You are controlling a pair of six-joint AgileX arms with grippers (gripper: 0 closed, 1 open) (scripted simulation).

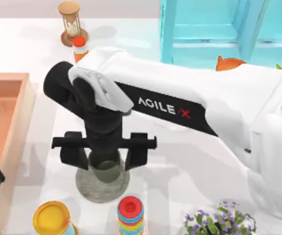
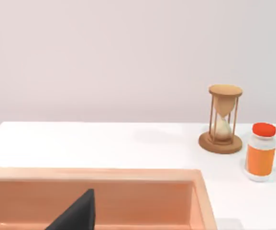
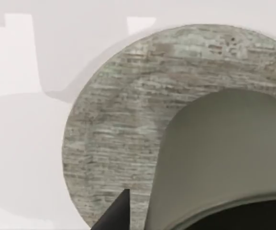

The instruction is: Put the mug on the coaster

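grey and plain, the mug (image 1: 105, 169) stands over the coaster (image 1: 102, 185), the mottled stone-like disc showing around it on the near side of the table in the top view. in the right wrist view the mug's wall (image 3: 224, 158) rises from the disc (image 3: 114, 143), apparently resting on it or just above; which of the two cannot be told. the right gripper (image 1: 104, 155) hangs straight over the mug, its two fingers standing wide to either side of it and seemingly off its wall, so the pincer looks spread apart rather than clamped.

the step in hand seems to be the release, with the placing itself about done. the next move calls for a clean straight lift, so that neither finger clips the rim and drags the mug off the disc.

the left arm sits parked at the table's left over a peach-coloured tray (image 2: 128, 191); whether its pincer is apart or together cannot be told.

around them the white tabletop (image 1: 189, 171) carries a yellow-topped cup (image 1: 52, 218), a stack of coloured rings (image 1: 130, 215), a potted plant (image 1: 221, 220), an hourglass (image 1: 71, 24) and an orange bottle (image 2: 260, 152). a turquoise cabinet (image 1: 204, 29) stands at the far side.
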